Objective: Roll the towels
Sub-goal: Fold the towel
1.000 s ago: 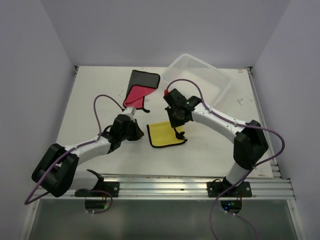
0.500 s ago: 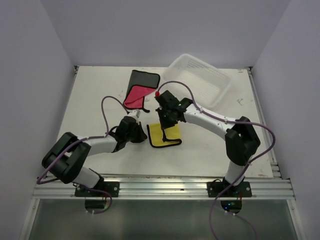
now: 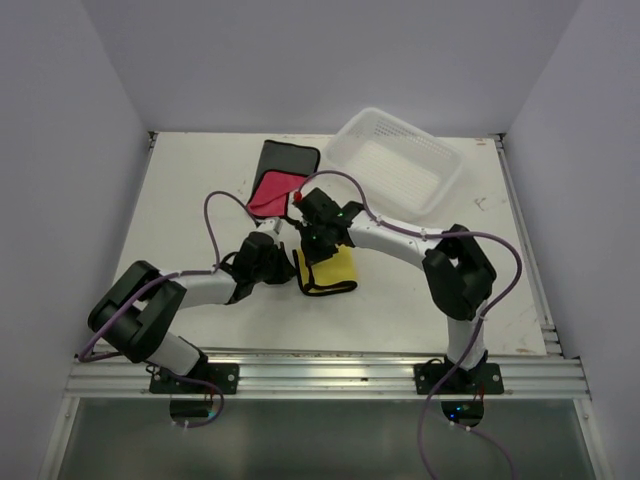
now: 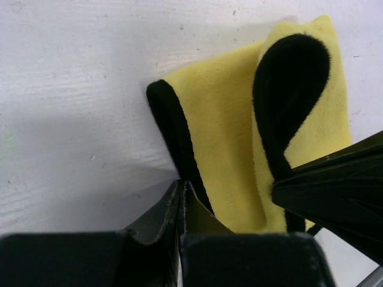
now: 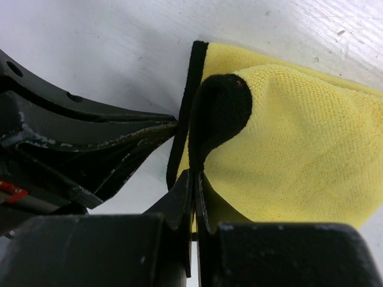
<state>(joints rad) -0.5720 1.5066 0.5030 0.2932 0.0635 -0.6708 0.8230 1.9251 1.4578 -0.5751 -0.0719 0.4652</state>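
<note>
The left gripper (image 4: pixel 182 190) is clamped shut on the left, black-trimmed edge of the yellow towel (image 3: pixel 338 270), which lies in the middle of the table (image 3: pixel 190 210). Just past it, the right gripper (image 5: pixel 195 179) pinches a curled-over flap of the opposite edge. With the 2 grippers almost touching, they could collide or pull against each other, so the flap slips free and the roll comes out loose or skewed. Farther back lie a red towel (image 3: pixel 272 187), not yet rolled, and a white basket (image 3: pixel 447 152).
</note>
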